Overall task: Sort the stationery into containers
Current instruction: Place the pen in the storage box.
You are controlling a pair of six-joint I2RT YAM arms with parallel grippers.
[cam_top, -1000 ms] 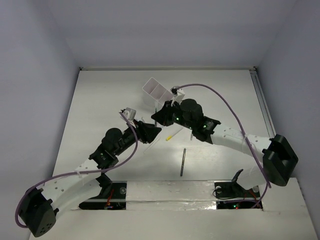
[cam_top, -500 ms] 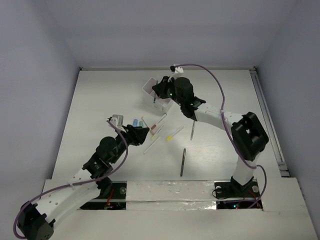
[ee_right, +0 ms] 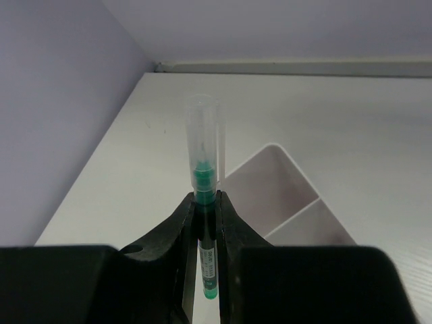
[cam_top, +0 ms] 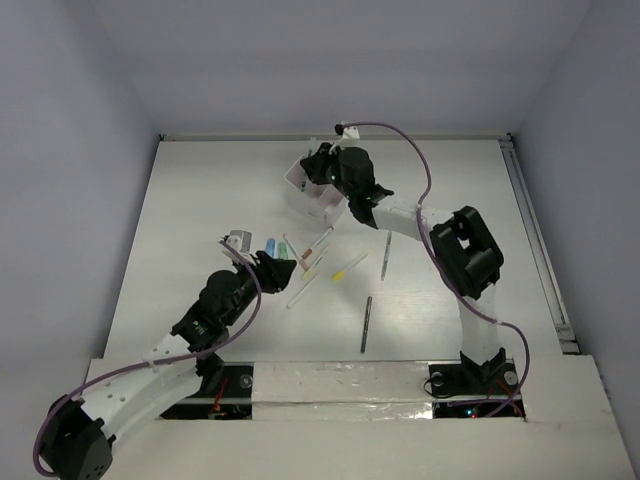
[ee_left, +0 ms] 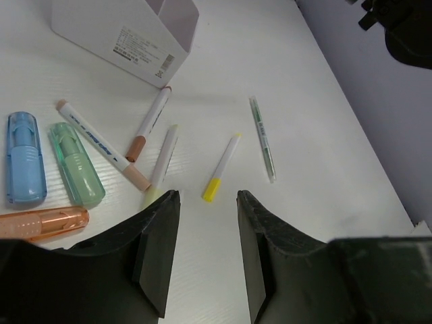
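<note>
The left gripper [ee_left: 207, 202] hangs low over the bench [cam_top: 200, 200], its jaws parted with only bare bench showing in the gap. Just beyond it, toward 10 o'clock in the left wrist view, three chunky pieces lie close together: a blue piece [ee_left: 25, 157] and a green piece [ee_left: 75, 172] side by side, and an orange piece [ee_left: 42, 223] lying crosswise at their near ends.

At 12 o'clock from that cluster stands the white box [cam_top: 303, 182], divided into compartments. The right gripper [ee_right: 206, 202] hovers over it, jaws pinched on a clear-capped green pen [ee_right: 204, 175]. Which compartment lies beneath the pen cannot be told.

Right of the chunky pieces lie a white marker [ee_left: 101, 144], a brown-capped white pen [ee_left: 150, 124] and a pale pen [ee_left: 162, 164], then a yellow pen [ee_left: 221, 167] a little apart. A dark grey pen [cam_top: 366, 323] lies alone toward 5 o'clock, pointing to 12. A thin green pen [ee_left: 262, 138] lies farthest right, at 3 o'clock from the yellow one.
</note>
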